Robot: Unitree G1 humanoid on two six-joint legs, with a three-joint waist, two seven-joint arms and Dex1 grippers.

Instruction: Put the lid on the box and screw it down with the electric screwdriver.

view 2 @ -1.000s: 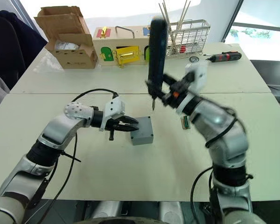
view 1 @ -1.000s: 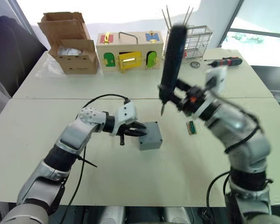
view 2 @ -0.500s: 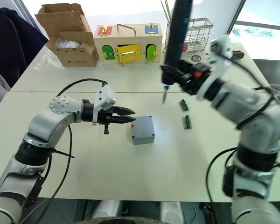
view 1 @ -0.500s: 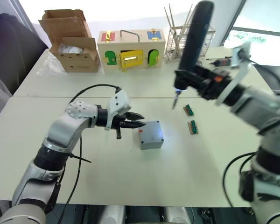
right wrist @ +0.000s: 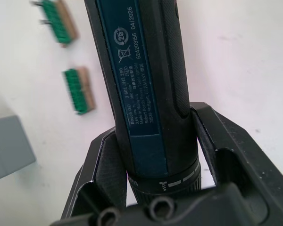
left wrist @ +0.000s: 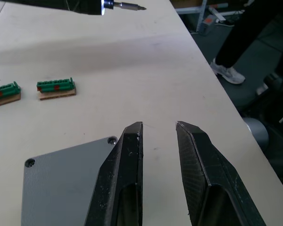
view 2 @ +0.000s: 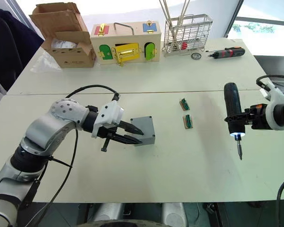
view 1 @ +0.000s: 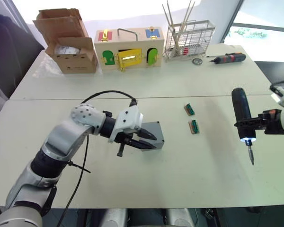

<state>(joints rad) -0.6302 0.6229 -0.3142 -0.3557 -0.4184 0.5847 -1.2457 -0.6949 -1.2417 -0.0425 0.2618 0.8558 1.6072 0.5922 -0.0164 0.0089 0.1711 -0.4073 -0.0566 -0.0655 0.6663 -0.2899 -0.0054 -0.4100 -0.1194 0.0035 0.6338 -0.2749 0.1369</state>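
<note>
The box (view 2: 144, 130) was seen on the table (view 2: 146, 175) near its middle, with the lid (left wrist: 61, 186) seated on top, corner screw holes visible. The left gripper (left wrist: 158, 129) was held over the box's near edge, its fingers a little apart and nothing between them. The screwdriver (view 2: 233, 115) was clamped in the right gripper (right wrist: 153, 155) well to the right of the box, bit pointing toward the table's near edge, tip light on. Two green connectors (view 2: 185, 113) lay between box and screwdriver.
</note>
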